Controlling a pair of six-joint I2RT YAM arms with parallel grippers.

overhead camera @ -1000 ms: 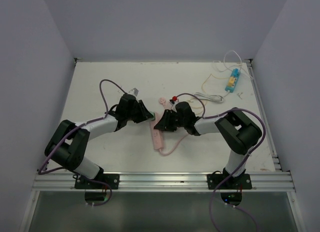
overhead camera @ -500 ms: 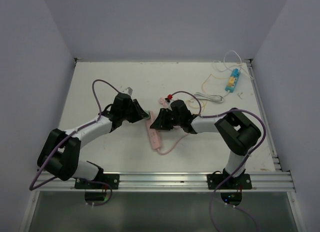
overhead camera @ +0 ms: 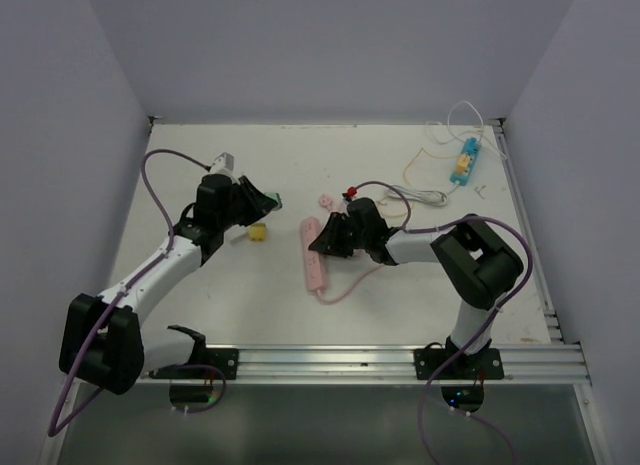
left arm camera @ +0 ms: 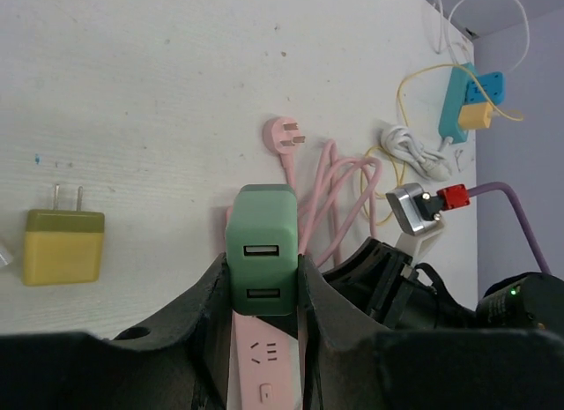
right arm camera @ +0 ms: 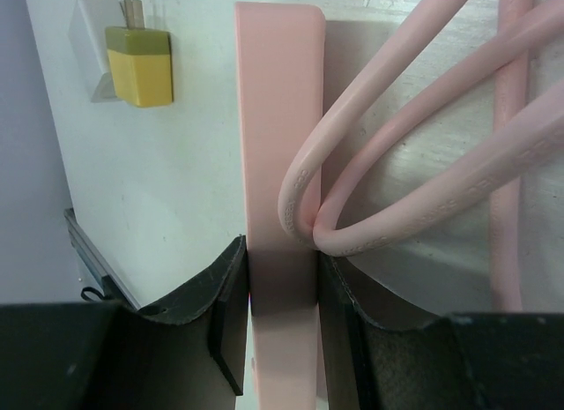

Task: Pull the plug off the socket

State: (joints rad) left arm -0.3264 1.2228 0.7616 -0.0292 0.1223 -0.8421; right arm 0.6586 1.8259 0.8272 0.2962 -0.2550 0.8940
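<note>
Mostly white table (overhead camera: 300,150), lilac walls (overhead camera: 330,45)

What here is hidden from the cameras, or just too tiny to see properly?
- Prongs of the green charger: left wrist view, hidden behind its own body; top view, too small.
- Sockets of the pink power strip: right wrist view shows only a plain side.
- Part of the white adapter: right wrist view, behind the yellow plug.
</note>
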